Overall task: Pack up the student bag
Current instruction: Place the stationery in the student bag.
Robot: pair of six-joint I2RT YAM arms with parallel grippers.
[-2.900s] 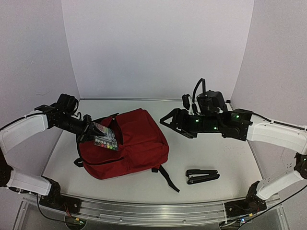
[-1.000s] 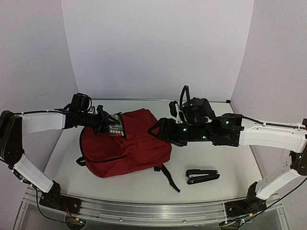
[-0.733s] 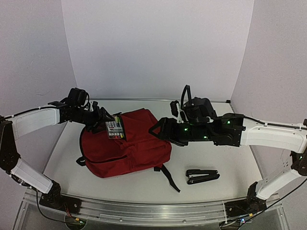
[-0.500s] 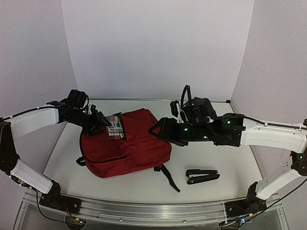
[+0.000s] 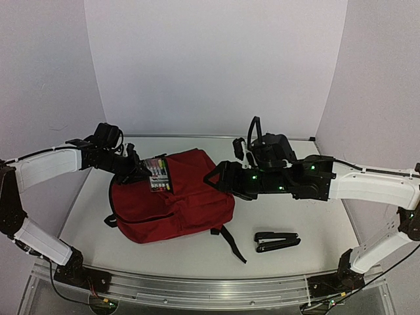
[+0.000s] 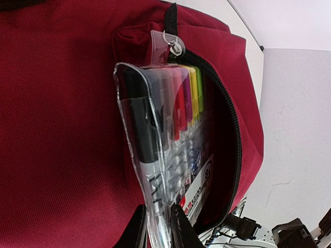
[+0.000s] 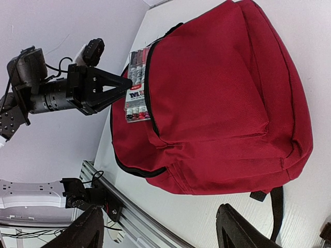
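- The left gripper (image 6: 158, 227) is pinched shut on the middle of the left edge of a clear marker pack (image 6: 170, 129), its two fingers pressing the plastic edge from either side.
- A moment ago those fingers stood spread beside the pack. They have since closed again, so this reads as a fresh grip lower on the pack.
- The pack stands on edge in the open zip mouth at the far left of the student bag (image 5: 184, 203), part inside and its coloured caps still showing.
- A few seconds back the pack lay over the front of the bag, so it has since been carried to the opening and started in.
- My judgement is that the pack is partly packed and needs a push deeper before the left gripper lets go.
- The bag lies flat on the table (image 5: 295, 210), left of centre.
- The right gripper (image 5: 216, 178) hovers over the bag's far right corner, wide open and holding nothing.
- A black stapler (image 5: 275, 241) lies on the table near and to the right of the bag, not yet packed.
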